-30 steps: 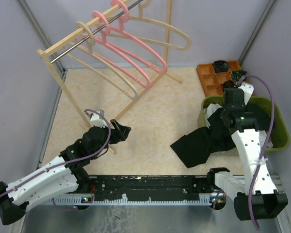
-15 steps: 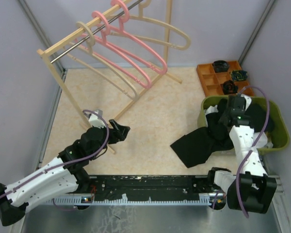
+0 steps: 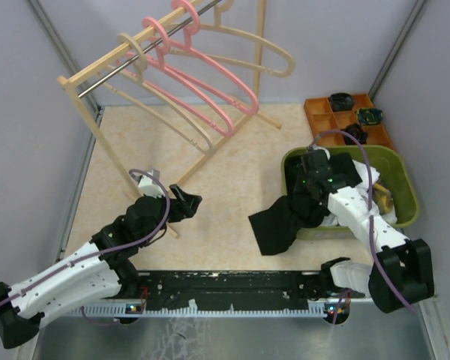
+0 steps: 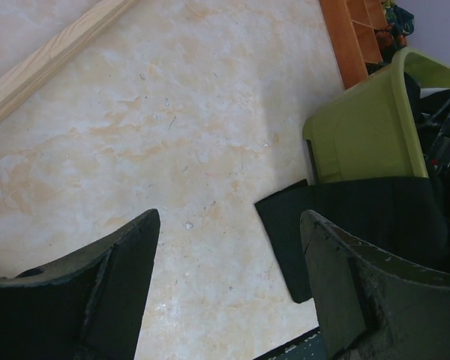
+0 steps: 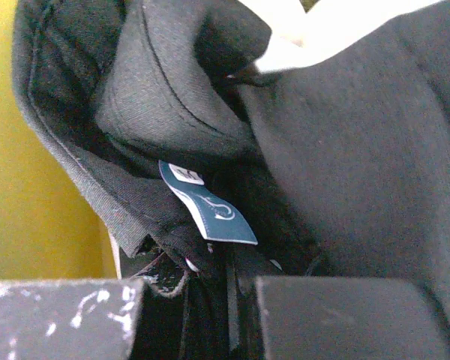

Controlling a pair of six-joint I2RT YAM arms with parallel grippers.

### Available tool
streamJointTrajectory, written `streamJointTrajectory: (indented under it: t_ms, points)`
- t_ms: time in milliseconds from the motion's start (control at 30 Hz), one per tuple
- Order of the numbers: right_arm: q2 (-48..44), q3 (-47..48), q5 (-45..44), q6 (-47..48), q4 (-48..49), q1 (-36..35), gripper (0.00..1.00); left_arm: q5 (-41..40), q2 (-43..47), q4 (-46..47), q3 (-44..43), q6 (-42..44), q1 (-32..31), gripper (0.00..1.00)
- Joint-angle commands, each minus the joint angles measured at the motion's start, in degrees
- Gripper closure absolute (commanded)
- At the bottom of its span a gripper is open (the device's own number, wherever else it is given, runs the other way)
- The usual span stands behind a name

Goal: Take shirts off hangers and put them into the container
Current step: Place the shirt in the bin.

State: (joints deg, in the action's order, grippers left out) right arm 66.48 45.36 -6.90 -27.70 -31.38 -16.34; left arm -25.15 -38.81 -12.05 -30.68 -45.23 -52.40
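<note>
Black shirt (image 3: 279,225): half in, half out. It is draped over the container's wall at the 8 o'clock corner, and a broad flap lies on the table (image 3: 232,161) outside.
Container (image 3: 406,187): sits at 3 o'clock on the table in the top view. White cloth shows inside, along its near side.
Right gripper (image 5: 199,300): fingers drawn nearly together with black cloth pinched between them, close by the collar and its blue label (image 5: 210,206).
Step in hand: as I judge it, getting this last shirt wholly inside.
Doing it well: raise the pinched collar high, then carry it toward the container's 2 o'clock corner so the flap climbs the wall rather than drags against it. Let go only once the trailing edge has passed the rim.
Risk: a low pull may slide the container or leave the flap hooked on the rim.
Left gripper (image 4: 229,225): fingers wide apart with nothing between them, hovering over bare table at 8 o'clock, well apart from the shirt. It could feed the flap in.
Hangers (image 3: 210,82): all bare on the rack (image 3: 97,94) at 11 o'clock.
Orange tray (image 3: 334,120): at 1 o'clock, just beyond the container. Keep the swing short of it.
</note>
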Motion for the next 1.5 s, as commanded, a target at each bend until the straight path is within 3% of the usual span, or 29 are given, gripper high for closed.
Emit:
streamJointTrajectory:
  t_ms: [0, 67, 167, 267, 400, 467, 700, 767, 867, 1133, 1300, 1467]
  points:
    - [5.10, 6.83, 9.86, -3.32, 1.60, -4.65, 1.00, -0.54, 1.65, -0.16, -0.09, -0.21, -0.21, 0.19]
    - [5.97, 10.03, 6.55, -2.55, -0.13, -5.94, 1.00, -0.86, 1.97, -0.30, -0.15, -0.21, -0.21, 0.19]
    - [4.32, 15.24, -6.22, -1.85, -6.79, -5.95, 1.00, -1.04, 2.15, -0.44, -0.42, -0.16, -0.24, 0.19]
    - [-0.94, 17.71, -13.73, -0.70, -11.66, -0.52, 1.00, -1.33, 2.07, -0.97, -0.76, 0.03, -0.18, 0.19]
    - [-9.23, 13.66, -12.09, 3.12, -10.69, 11.51, 1.00, -1.56, 2.24, -1.07, -0.47, 0.25, -0.23, 0.19]
    - [-9.25, 10.13, -6.39, 4.72, -9.75, 15.86, 0.99, -1.29, 2.09, -0.46, -0.08, 0.08, -0.23, 0.19]
    - [0.29, -7.43, 5.65, 1.16, 3.25, 16.73, 0.93, 0.86, -0.12, 0.78, -0.79, -0.38, -0.18, 0.19]
    - [3.91, -8.82, 7.11, 1.50, 3.73, 16.74, 0.87, 0.89, -0.21, 0.62, -0.81, -0.48, -0.22, 0.19]
    - [3.89, -4.23, 5.60, 2.86, -1.18, 16.69, 0.70, 1.13, 0.00, 1.12, -0.44, -0.28, -0.24, 0.19]
    - [-8.47, 14.60, 0.64, 7.65, -14.32, 16.70, 0.03, 0.89, -0.04, 1.29, -0.11, -0.40, -0.22, 0.19]
    - [-14.65, 20.94, 4.62, 8.33, -16.68, 16.69, 0.01, 0.82, 0.20, 1.10, 0.18, -0.39, -0.22, 0.18]
    - [-18.41, 22.21, 16.71, 8.17, -15.84, 16.69, 0.01, 0.29, 0.74, 0.97, 0.39, -0.53, -0.20, 0.18]
